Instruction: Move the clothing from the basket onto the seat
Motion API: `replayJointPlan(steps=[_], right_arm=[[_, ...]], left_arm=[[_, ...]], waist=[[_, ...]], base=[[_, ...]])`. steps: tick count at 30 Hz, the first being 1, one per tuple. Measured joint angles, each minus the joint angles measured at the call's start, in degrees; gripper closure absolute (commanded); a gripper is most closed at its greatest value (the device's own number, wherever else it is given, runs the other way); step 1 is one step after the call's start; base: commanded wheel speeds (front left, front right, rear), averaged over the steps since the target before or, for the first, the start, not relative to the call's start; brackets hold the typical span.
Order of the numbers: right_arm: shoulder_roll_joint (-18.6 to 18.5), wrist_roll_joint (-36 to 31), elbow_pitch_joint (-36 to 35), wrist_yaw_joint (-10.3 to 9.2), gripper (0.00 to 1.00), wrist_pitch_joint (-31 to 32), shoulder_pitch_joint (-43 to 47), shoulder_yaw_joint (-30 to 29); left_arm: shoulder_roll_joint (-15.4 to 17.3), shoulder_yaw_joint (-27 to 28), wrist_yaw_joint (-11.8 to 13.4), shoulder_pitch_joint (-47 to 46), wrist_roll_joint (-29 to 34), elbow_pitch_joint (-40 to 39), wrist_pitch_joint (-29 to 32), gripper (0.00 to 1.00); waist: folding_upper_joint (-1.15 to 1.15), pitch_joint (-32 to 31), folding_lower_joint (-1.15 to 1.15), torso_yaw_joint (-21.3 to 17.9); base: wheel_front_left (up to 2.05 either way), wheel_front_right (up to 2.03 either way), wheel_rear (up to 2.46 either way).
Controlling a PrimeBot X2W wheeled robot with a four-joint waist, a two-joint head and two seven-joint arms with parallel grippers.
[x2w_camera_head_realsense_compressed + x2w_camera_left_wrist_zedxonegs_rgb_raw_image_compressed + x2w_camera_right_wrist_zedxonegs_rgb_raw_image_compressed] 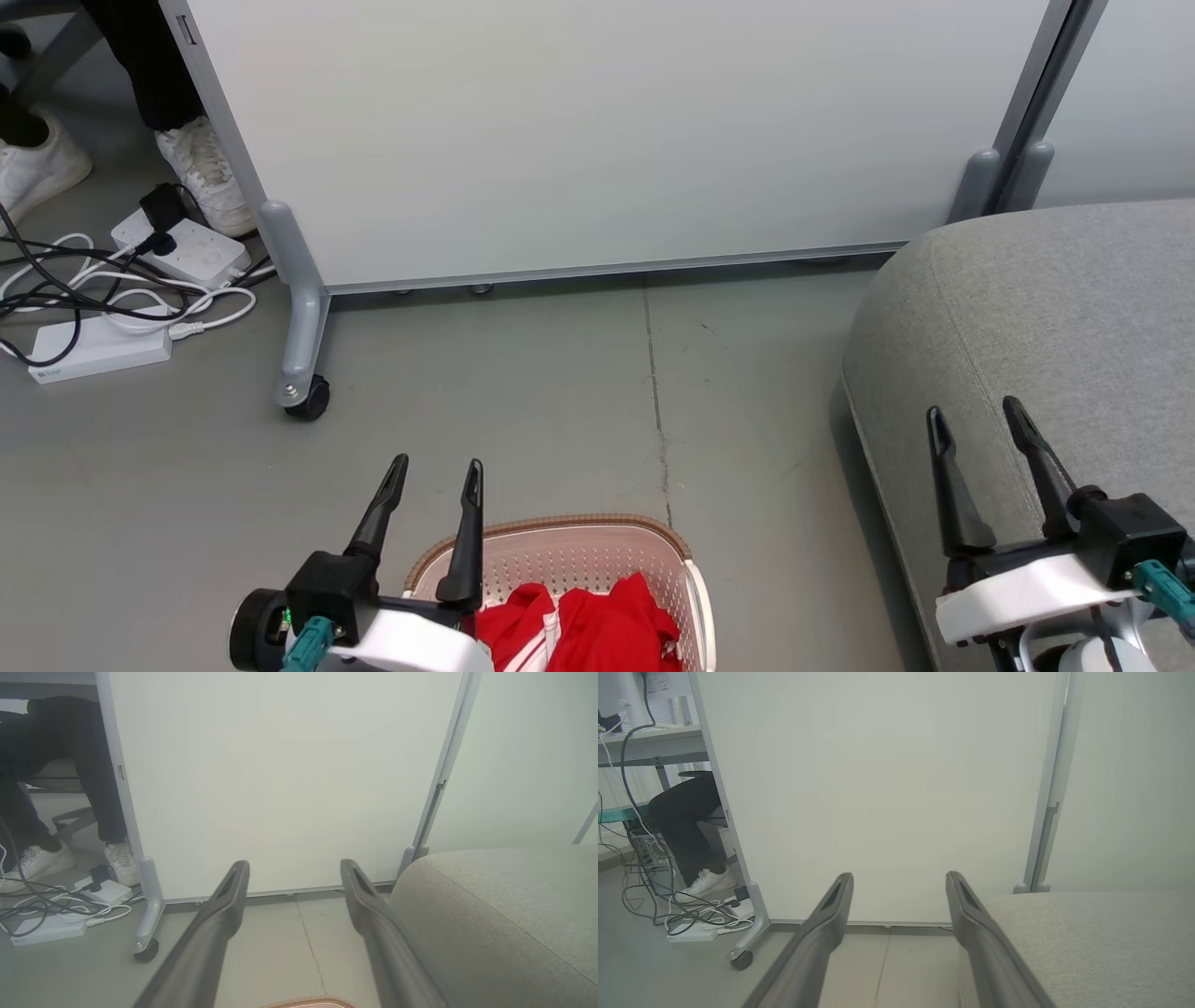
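Clothing (583,635), bright red with a white stripe, lies bunched in the basket (579,560) at the bottom edge of the head view, on the grey floor (560,392). The left jaws stand wide open and empty, their two dark fingers (464,551) pointing away from the robot at the basket's left side. In that view the inner finger crosses the rim, and the red fabric sits just beside its base, outside the gap between the jaws, not touching either finger as far as can be told. From the left wrist view only a sliver of the brown rim (308,1003) shows, low between the spread fingers (210,933).

The right jaws are likewise open and hold nothing. Their fingers (952,495) hang above the near left edge of the grey seat (1046,299), well apart from the basket and the clothing. The seat's cushion (1101,947) lies to the right of these fingers (822,938) in the right wrist view.

Beyond stands a white panel (607,140) on a castor (308,399), with power strips (98,350) and a person's white shoes (201,168) at its left.
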Motion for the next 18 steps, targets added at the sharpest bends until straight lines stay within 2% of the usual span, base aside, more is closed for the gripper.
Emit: replayJointPlan(steps=[6,18], right_arm=[[0.1,-0.7,3.4,0.0,0.0,-0.5,0.0,-0.1],[0.1,-3.2,4.4,0.0,0.0,-1.3,-0.7,0.4]], left_arm=[[0.0,-1.1,-0.5,0.1,0.8,1.6,-0.6,0.0],[0.0,-2.2,-0.5,0.1,3.6,3.0,-1.5,0.0]], waist=[[0.0,-0.2,0.0,0.0],[0.0,-0.3,0.0,-0.2]], base=[[0.0,0.0,0.0],[0.0,0.0,0.0]])
